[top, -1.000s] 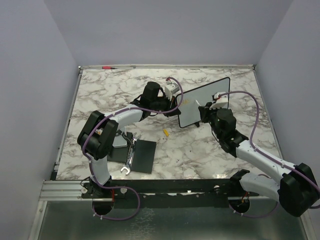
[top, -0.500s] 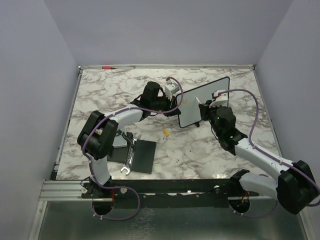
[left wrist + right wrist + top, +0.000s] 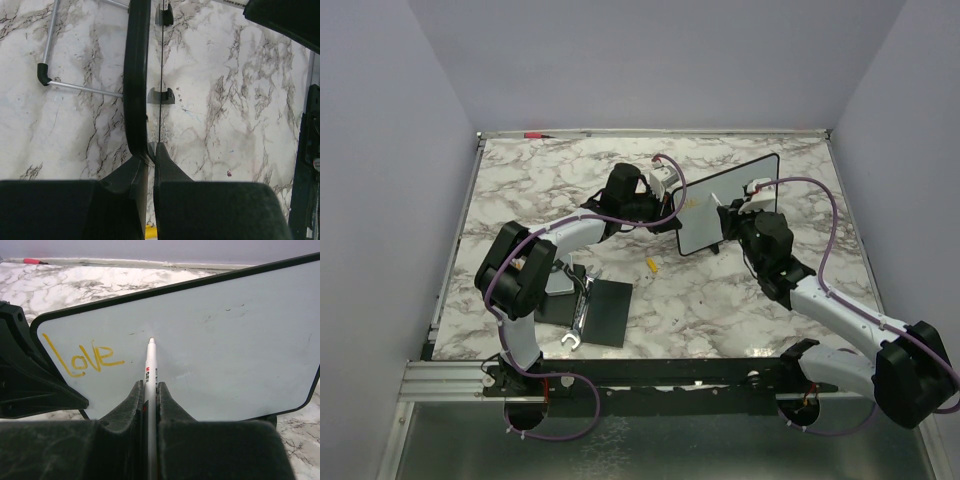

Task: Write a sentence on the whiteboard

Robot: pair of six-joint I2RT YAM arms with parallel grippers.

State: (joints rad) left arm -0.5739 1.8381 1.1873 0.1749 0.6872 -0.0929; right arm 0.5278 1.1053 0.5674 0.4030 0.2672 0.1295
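Left fingers (image 3: 167,175) pinch the whiteboard (image 3: 225,340) edge-on; right fingers (image 3: 169,402) pinch a marker (image 3: 150,365), tip beside the sentence (image 3: 85,357).

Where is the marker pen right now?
Right wrist view, centre: the marker is clamped in the right gripper, its tip pointing at the whiteboard just right of the yellow lettering.

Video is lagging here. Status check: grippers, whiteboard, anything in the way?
Left gripper shut on whiteboard frame. Right gripper shut on marker. Sentence: only "Love" written. Nothing blocking.
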